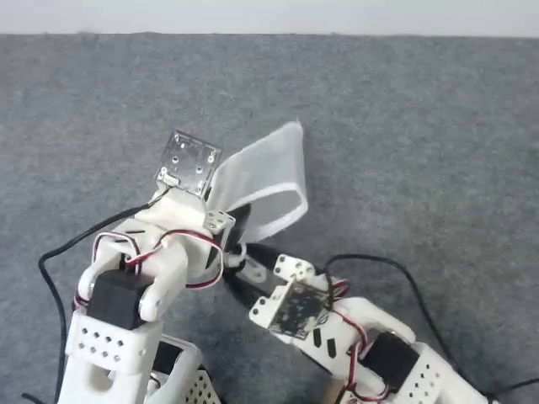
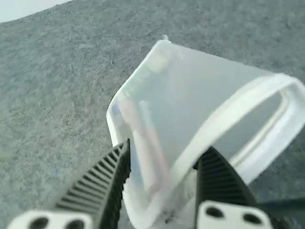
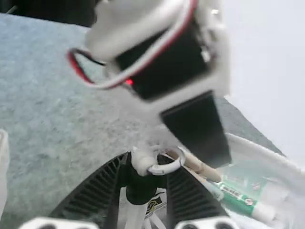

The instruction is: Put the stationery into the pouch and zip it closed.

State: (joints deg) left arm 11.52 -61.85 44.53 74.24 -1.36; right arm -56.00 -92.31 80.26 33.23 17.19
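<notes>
The pouch (image 1: 261, 181), a translucent white one, stands up off the grey surface (image 1: 421, 126) near its middle, its near end held up between the two arms; its open mouth is edged by a white zip band (image 2: 248, 105) that curves round in a loop.

The left gripper (image 2: 162, 191) is at the pouch's near end; its two black ribbed fingers (image 2: 107, 188) stand moderately apart with the pouch's edge and zip band between them, but the pouch is not clamped. Through the pouch wall in the left wrist view some long pale shapes show, too blurred to name.

The right gripper (image 3: 145, 191) comes in from the near right side and meets the pouch just beside the left gripper; its fingers are drawn close together, with the zipper pull (image 3: 148, 166), a small white tab with a white ring, caught between them.

The stationery (image 3: 238, 193) lies inside the pouch: a white tube with a green label, and beside it a slim tan stick like a pencil; the pouch's rim runs just beyond them; the mouth is not zipped shut.
</notes>
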